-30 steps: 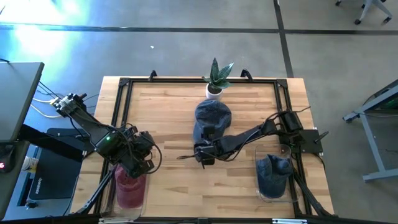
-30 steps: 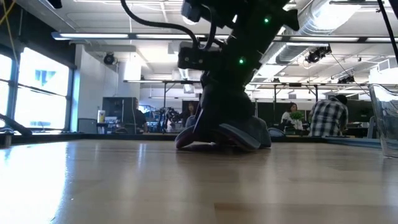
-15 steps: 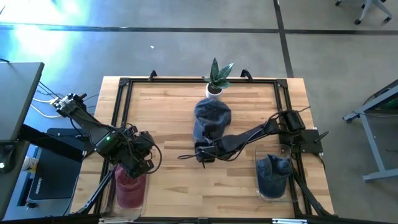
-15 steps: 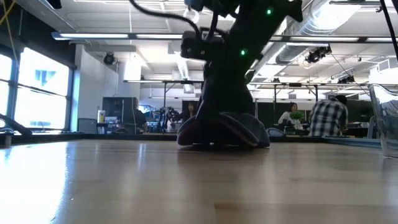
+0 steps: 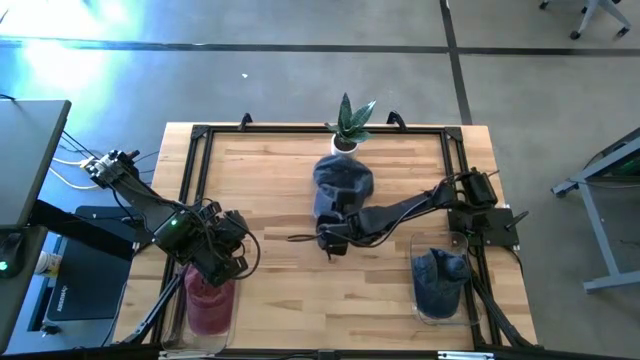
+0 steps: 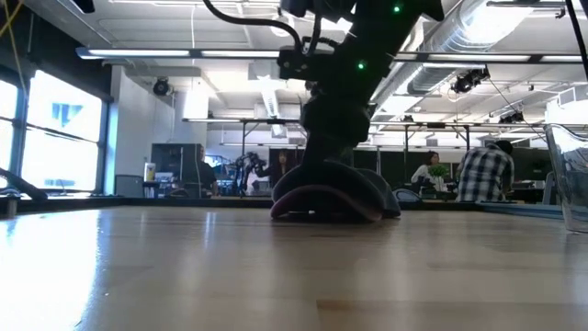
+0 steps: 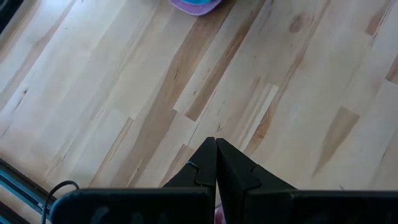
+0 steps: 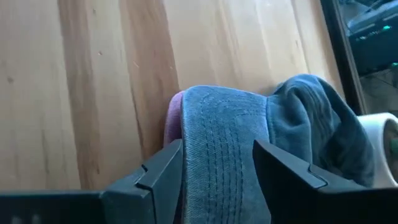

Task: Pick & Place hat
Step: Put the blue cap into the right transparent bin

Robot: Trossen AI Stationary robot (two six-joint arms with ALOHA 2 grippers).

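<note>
A blue hat with a pink underside lies on the wooden table just far of its middle, its brim pointing to the near edge. In the low view the hat rests on the table as a low arch. My right gripper reaches in from the right and stands over the brim; in the right wrist view the gripper has the brim between its fingers. My left gripper waits shut at the near left, and its tips meet above bare wood. My right gripper has the hat's brim between its two fingers, one at each side edge, the stitched top facing up. The fingers slant down from the near right, along the brim toward the crown. The brim's front still lies on the table.
A potted plant stands at the far edge behind the hat. A clear bin at the near right holds a blue hat; a bin at the near left holds a dark red one. People sit in the room beyond.
My right gripper has risen a little and shifted toward the far edge. The hat's near part has gone with it: the brim, crumpled and tipped a second ago, now lies as a smooth low arch, and the whole hat looks shorter from above.
</note>
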